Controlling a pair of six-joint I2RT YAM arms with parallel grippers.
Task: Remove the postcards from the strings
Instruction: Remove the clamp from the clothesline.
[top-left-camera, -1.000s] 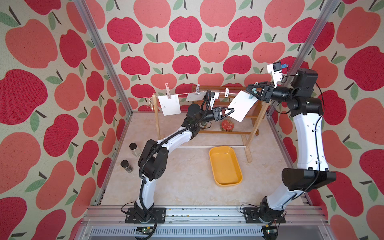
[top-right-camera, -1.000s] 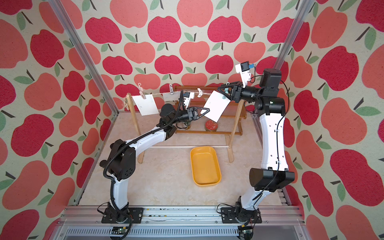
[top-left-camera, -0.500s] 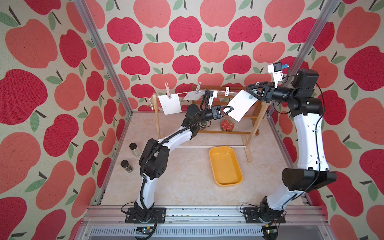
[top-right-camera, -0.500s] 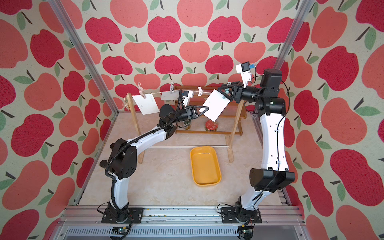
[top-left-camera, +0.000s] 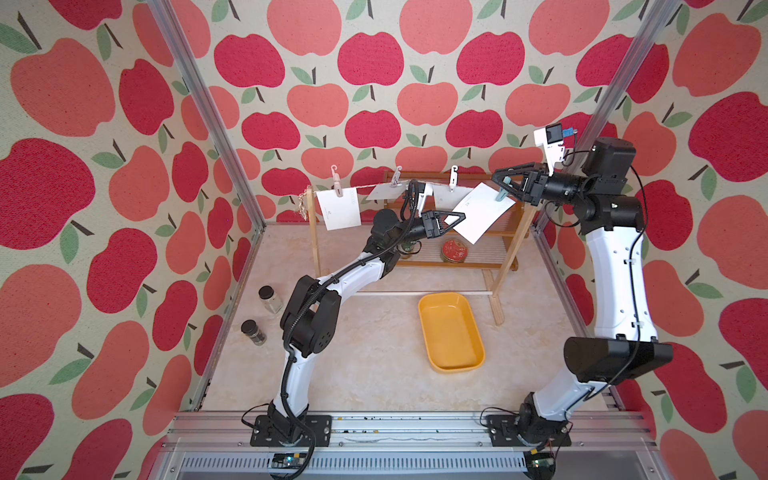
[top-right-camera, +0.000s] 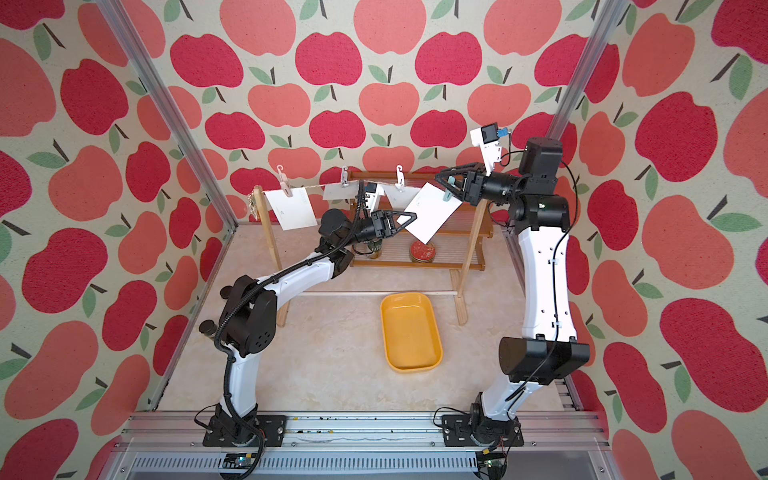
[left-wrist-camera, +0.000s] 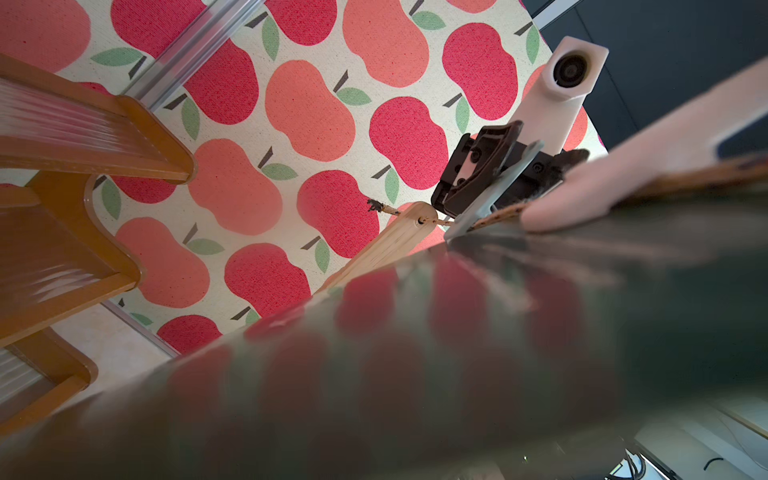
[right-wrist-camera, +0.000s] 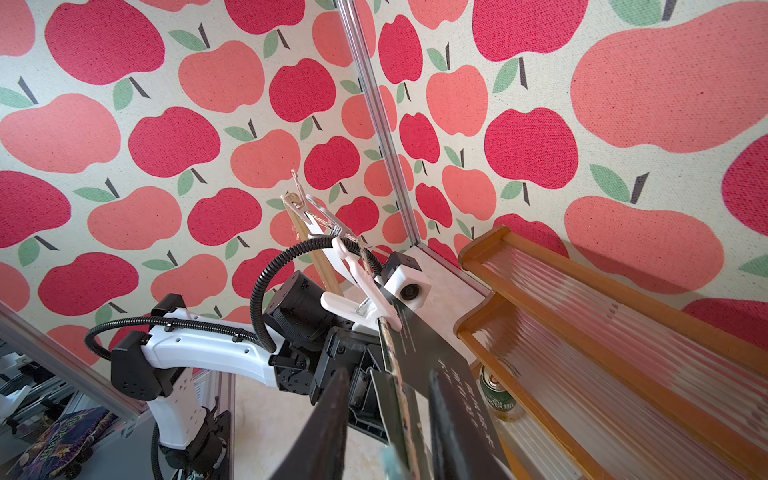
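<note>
Overhead, both arms meet at one tilted card

Overhead, four plain white rectangular paper postcards (top-left-camera: 337, 208) hang from the thin beige-and-red twisted twine (left-wrist-camera: 500, 215), which is stretched between two light wooden posts (top-left-camera: 313, 245). Three hang by pale plastic clothespins (top-left-camera: 336, 185). The tilted postcard (top-left-camera: 484, 212), the one nearest the right arm, slopes down from a teal plastic clothespin (top-left-camera: 503, 192) at its upper edge.

The left gripper (top-left-camera: 462, 216) is pressed together on this card's lower edge, as both top views show. The left wrist view shows mostly a card's blurred surface, very close. The right gripper (top-left-camera: 496, 178) has its dark fingers (right-wrist-camera: 328, 419) on either side of the teal clothespin and the twine, with only a narrow gap. Whether they squeeze the pin I cannot tell.

Below, a yellow round-cornered plastic tray (top-left-camera: 451, 336) lies on the pale marbled tabletop (top-left-camera: 374, 353), apart from the posts.
</note>
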